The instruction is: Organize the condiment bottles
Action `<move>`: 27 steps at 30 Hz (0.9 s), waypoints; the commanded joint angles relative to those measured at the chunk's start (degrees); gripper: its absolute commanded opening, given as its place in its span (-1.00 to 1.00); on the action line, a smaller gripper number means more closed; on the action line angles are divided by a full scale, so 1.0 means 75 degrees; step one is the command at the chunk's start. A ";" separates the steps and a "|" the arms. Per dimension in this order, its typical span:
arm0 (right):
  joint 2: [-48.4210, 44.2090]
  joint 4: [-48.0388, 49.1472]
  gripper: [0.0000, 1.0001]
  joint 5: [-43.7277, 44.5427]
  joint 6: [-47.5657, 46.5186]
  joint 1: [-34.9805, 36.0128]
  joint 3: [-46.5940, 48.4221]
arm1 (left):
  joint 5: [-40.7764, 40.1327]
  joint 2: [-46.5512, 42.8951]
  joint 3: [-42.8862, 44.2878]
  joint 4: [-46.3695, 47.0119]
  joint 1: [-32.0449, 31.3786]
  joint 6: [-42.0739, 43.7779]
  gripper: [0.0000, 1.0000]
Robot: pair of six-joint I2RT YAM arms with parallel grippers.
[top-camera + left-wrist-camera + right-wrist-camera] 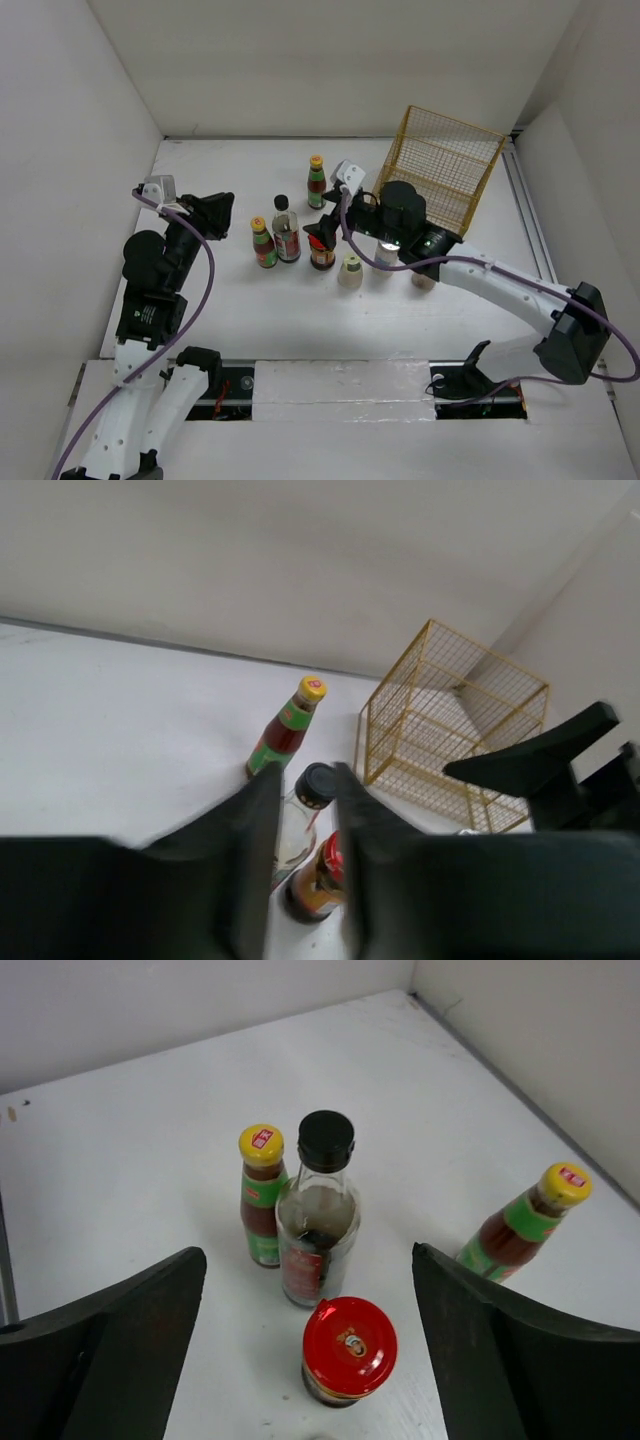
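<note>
The right hand [308, 1255] stands wide open and grips nothing; the red-lidded jar [350, 1348] sits on the surface [150, 1140] between its fingers. Just beyond the jar stands the black-capped bottle [322, 1210], with a yellow-capped bottle [262, 1195] close beside it. A second yellow-capped bottle [530, 1222] stands near one fingertip. The left hand [225, 212] is closed and empty, with the bottles ahead of it.

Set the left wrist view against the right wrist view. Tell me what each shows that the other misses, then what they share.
Only the left wrist view shows the yellow wire basket. Only the right wrist view shows the second yellow-capped bottle, standing close beside the black-capped bottle. Both views show that black-capped bottle, the red-lidded jar and the lone yellow-capped bottle, which stands apart from the rest.
</note>
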 commanded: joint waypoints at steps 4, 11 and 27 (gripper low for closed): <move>0.0527 -0.0024 0.89 -0.0116 -0.0311 0.0190 0.0374 | -0.0183 -0.0070 -0.0067 0.0238 -0.0010 0.0050 -0.75; 0.1663 0.0455 0.97 -0.0304 -0.0393 0.0190 0.1006 | -0.0160 0.0082 -0.0067 0.0238 -0.0010 0.0050 0.11; 0.3831 0.2623 0.84 -0.0738 0.0556 -0.0045 0.2167 | -0.0078 0.0082 -0.0067 0.0320 -0.0010 0.0050 0.36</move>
